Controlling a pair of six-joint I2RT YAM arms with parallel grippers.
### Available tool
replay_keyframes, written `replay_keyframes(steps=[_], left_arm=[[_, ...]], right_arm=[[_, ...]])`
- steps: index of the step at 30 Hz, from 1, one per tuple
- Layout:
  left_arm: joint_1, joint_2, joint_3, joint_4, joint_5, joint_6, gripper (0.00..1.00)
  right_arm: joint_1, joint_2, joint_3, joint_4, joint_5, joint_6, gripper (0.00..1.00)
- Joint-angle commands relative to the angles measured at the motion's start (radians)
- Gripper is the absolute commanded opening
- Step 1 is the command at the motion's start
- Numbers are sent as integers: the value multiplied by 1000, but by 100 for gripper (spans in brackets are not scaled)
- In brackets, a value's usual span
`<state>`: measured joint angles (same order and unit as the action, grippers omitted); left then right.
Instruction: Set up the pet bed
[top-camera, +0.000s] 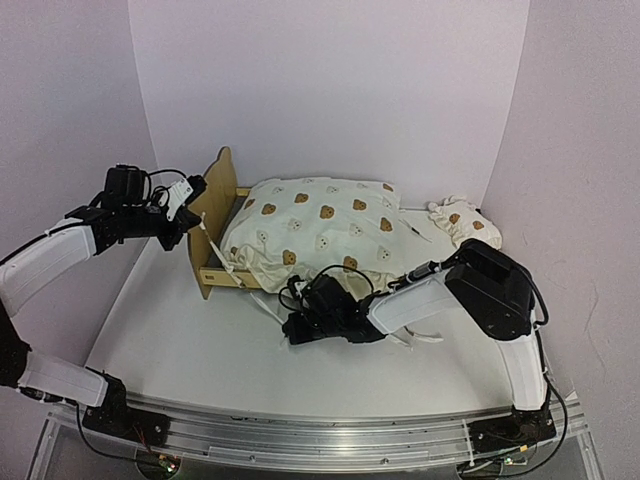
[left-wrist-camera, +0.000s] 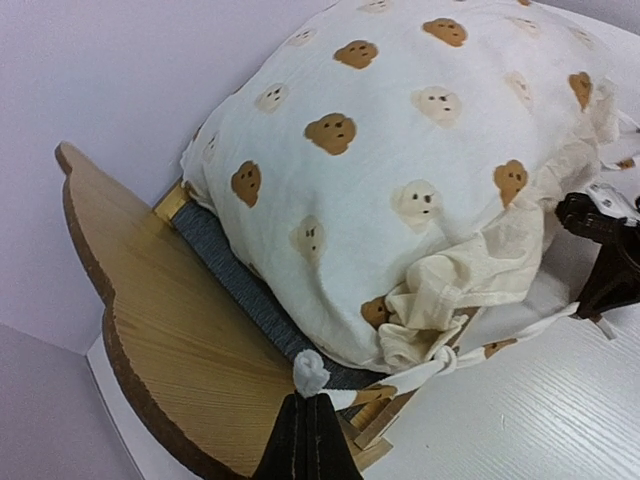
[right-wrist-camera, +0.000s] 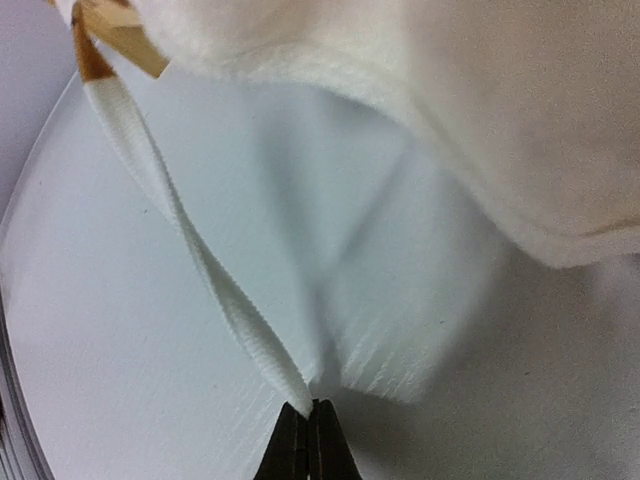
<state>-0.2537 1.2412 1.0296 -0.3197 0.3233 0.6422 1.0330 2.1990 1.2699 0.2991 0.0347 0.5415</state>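
The left claw (left-wrist-camera: 305, 405) is closed, pinching the tip of a tie string (left-wrist-camera: 311, 373) just in front of the headboard (left-wrist-camera: 150, 340). The right claw (right-wrist-camera: 308, 412), also pinched together, grips a second tie string (right-wrist-camera: 200, 260) low over the counter (top-camera: 200, 350). Both strings lead to the bear-print cushion (top-camera: 320, 225), which lies puffed up on the pet bed (top-camera: 212, 205) at the back left of the counter. The wood frame looks stiff but light, so a hard tug could slide it. The headboard edge or a side rail looks best to grasp.
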Motion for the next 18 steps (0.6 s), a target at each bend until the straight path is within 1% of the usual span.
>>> replay_keyframes(steps=[1,3,4,7,9,11,14,18], left_arm=[[-25,-134,-98,-74,178,241,0],[-81,-184,-197,-142,192,408,0],[-116,-206,-248,-187,184,470,0],[-199,-235,-371,-265,131,653,0],[-231,-232,-456,-290,86,746,0],[-235,-211,-514,-281,43,832,0],[-236,-160,-565,-260,-24,902,0],[-236,-113,-580,-273,-75,952,2]], right_arm=[[44,13,79,-184,-162,-169,8],[51,7,122,-182,-227,-201,16],[51,-3,141,-181,-256,-207,21],[50,-53,161,-181,-302,-247,33],[38,-114,157,-184,-329,-261,42],[0,-171,148,-200,-345,-222,48],[-100,-274,135,-268,-359,-79,51],[-220,-400,144,-446,-260,-54,53]])
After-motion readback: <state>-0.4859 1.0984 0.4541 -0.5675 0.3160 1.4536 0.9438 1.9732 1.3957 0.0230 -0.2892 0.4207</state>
